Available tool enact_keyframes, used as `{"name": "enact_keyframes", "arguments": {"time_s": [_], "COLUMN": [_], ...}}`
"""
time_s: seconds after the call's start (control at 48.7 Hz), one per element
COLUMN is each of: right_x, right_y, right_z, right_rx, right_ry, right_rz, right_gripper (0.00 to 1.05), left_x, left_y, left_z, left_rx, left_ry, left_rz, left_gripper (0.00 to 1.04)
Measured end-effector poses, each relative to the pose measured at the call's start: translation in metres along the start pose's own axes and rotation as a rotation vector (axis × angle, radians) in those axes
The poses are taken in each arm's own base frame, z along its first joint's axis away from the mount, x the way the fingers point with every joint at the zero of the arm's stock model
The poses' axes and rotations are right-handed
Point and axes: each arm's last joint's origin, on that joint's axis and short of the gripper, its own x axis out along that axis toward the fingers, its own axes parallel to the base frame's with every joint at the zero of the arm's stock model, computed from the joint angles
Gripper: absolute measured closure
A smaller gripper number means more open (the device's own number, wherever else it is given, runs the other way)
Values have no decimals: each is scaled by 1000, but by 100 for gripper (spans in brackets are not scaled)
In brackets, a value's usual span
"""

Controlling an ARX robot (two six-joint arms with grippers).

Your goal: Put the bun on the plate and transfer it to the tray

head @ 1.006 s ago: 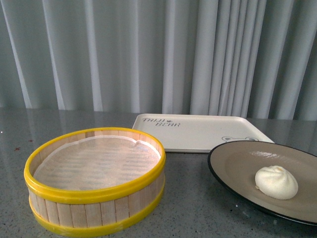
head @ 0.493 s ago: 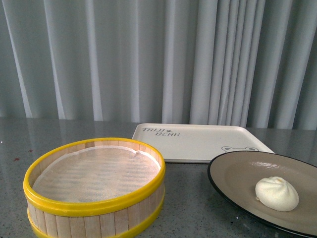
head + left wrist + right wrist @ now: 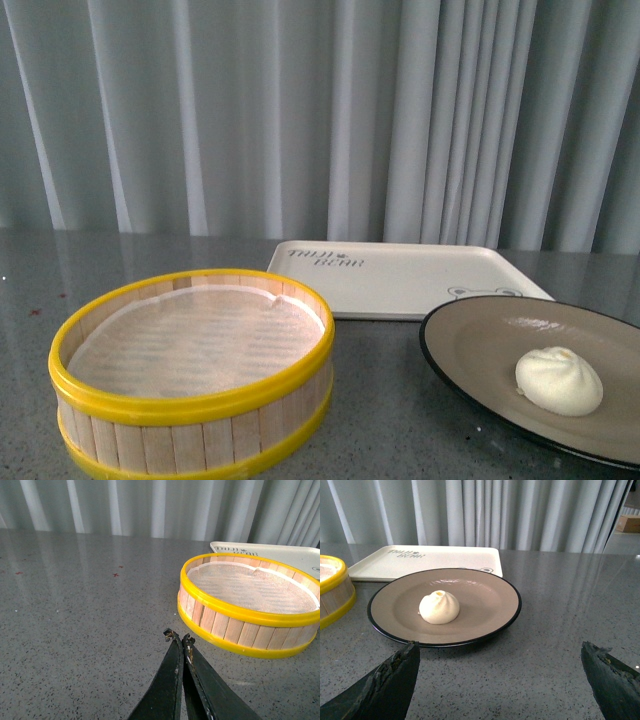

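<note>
The cream-white bun (image 3: pixel 559 380) (image 3: pixel 439 607) sits on the tan plate with a black rim (image 3: pixel 470 345) (image 3: pixel 485 600) at the front right of the table. Behind the plate lies the flat white tray (image 3: pixel 400 275) (image 3: pixel 440 560) with dark lettering, and nothing lies on it. My right gripper (image 3: pixel 500 652) is open, its fingers spread wide over bare tabletop just short of the plate's near rim. My left gripper (image 3: pixel 176 637) is shut on nothing, its tips low over the table beside the steamer basket. Neither arm shows in the front view.
A wooden steamer basket with yellow rims (image 3: pixel 190 370) (image 3: pixel 250 605) stands at the front left, lined with white paper, nothing inside. Grey speckled tabletop (image 3: pixel 75 620) stretches to the basket's left. Pale curtains (image 3: pixel 300 110) close off the back.
In the front view the whole scene dipped slightly and came back up, so the camera shifted a little. Bun, plate, tray and basket kept their places relative to one another.
</note>
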Motion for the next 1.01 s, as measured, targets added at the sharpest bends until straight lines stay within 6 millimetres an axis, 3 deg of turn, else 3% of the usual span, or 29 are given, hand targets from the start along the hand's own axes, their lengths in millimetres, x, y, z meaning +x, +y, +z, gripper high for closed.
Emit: {"name": "enact_keyframes", "arguments": {"time_s": [0.246, 0.308, 0.493, 0.637, 0.739, 0.924, 1.006], "right_x": [0, 0, 0, 0, 0, 0, 3], "right_y": [0, 0, 0, 0, 0, 0, 1], "right_z": [0, 0, 0, 0, 0, -1, 4], "right_rx": [0, 0, 0, 0, 0, 20, 184], "right_ry": [0, 0, 0, 0, 0, 18, 292], "right_rz": [0, 0, 0, 0, 0, -21, -300], "right_gripper": [9, 9, 9, 9, 9, 9, 9], "left_x": [0, 0, 0, 0, 0, 0, 0], "left_y": [0, 0, 0, 0, 0, 0, 0], "left_z": [0, 0, 0, 0, 0, 0, 0], "left_rx": [-1, 0, 0, 0, 0, 2, 2], "left_ry": [2, 2, 2, 2, 2, 2, 2], "left_rz": [0, 0, 0, 0, 0, 0, 3], "left_gripper": [99, 85, 57, 23, 6, 7, 7]}}
